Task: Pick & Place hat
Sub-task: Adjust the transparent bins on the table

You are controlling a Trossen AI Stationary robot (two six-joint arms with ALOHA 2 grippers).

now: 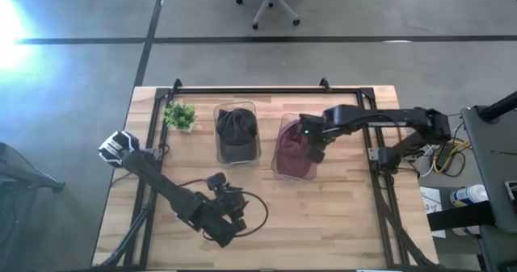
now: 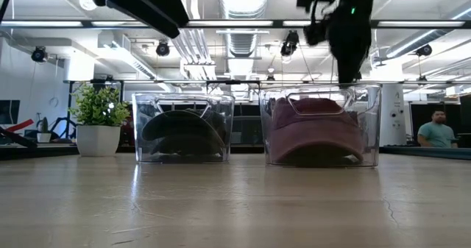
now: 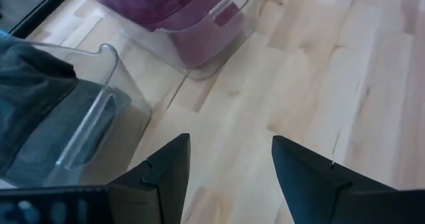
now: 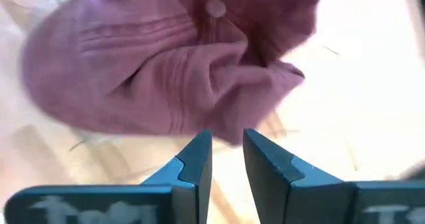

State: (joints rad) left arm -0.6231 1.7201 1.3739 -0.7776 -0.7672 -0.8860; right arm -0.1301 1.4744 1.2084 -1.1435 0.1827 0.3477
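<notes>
While right hand (image 4: 227, 159) hovers, maroon hat (image 4: 172, 58) lies crumpled, button up.

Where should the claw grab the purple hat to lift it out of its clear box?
Probably from straight above, since the clear box walls block every side. Pinch the raised crumpled fold of the purple hat near its top button; that bunched fabric gives something to squeeze. The right claw hovers just above it, slightly open.

Maroon cap (image 1: 292, 148), crumpled, crown button up, inside clear bin right of frame centre, dark grey cap (image 1: 236, 128) in adjacent clear bin, centre frame
</notes>
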